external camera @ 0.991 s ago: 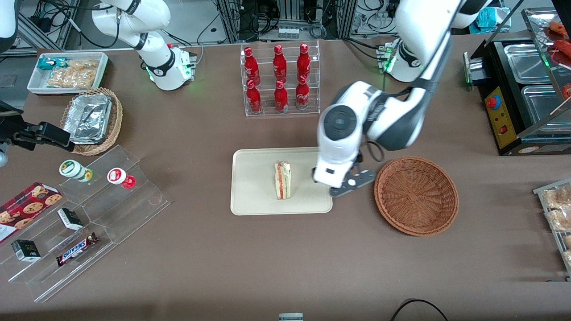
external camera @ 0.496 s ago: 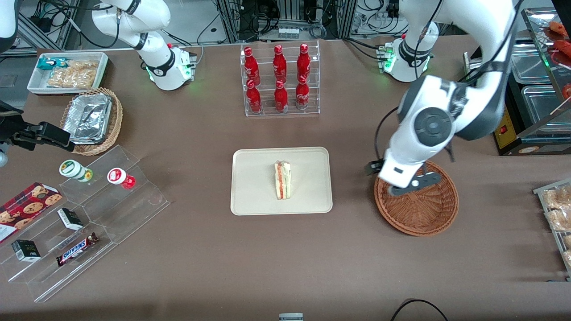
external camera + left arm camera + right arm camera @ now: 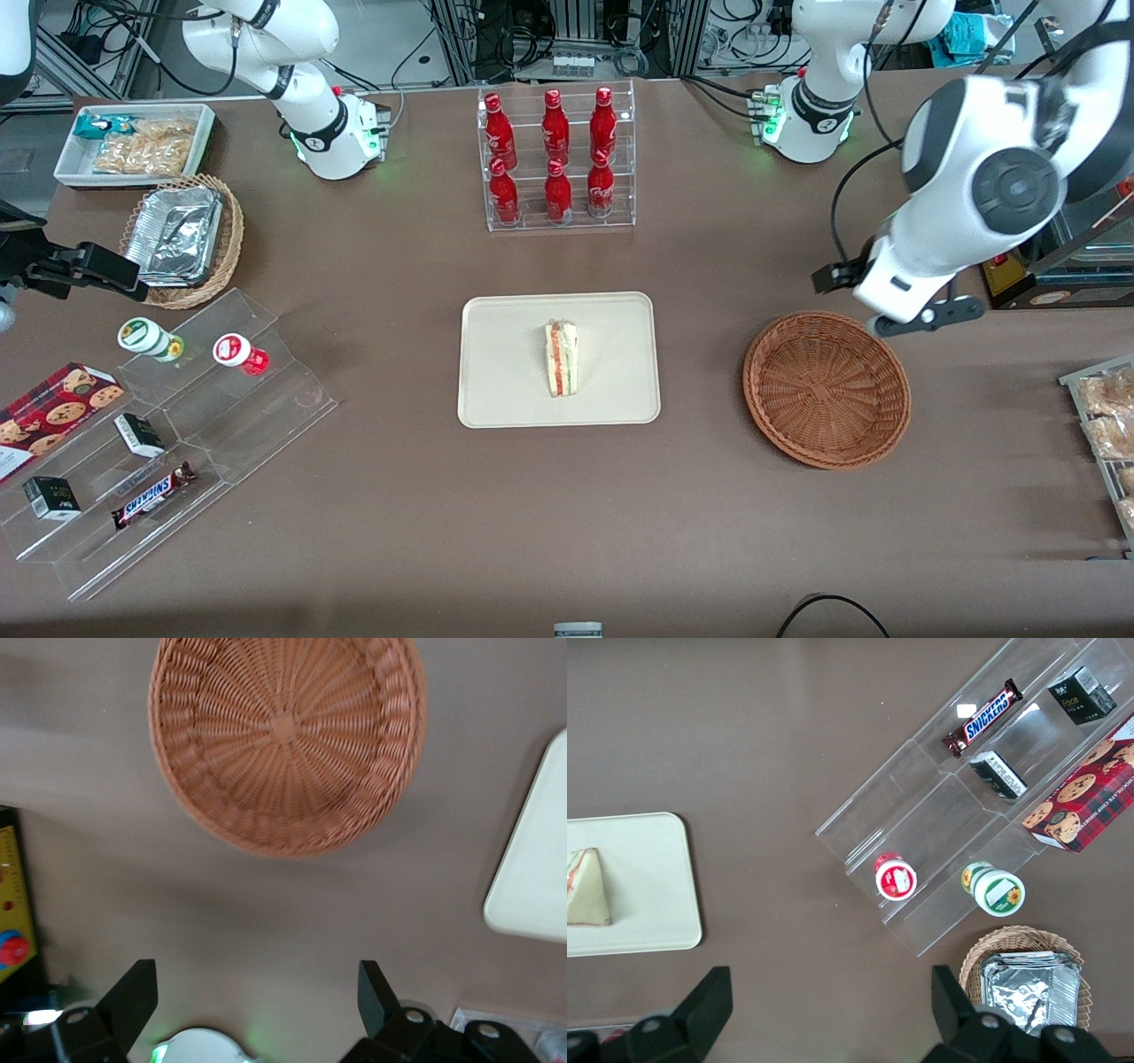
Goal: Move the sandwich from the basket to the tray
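Brown table [image 3: 532, 514]: layered sandwich [image 3: 562, 358] (red-green), open-fingered gripper [image 3: 257, 997] aloft.

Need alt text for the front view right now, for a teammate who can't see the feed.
The sandwich lies on the cream tray at mid-table, and the reddish-brown basket beside it holds nothing. The left arm's tool, fingers open and holding nothing, hangs above the table just past the basket's rim, toward the working arm's end.

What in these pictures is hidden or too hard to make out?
- Gripper: the front view partly hides its open fingers under the arm's own body; only the left wrist view shows them clearly.
- Tray: cut off by the left wrist view's edge, so the sandwich is missing there.
- Basket: nothing visible inside.
- Red bottles: labels too small to read.
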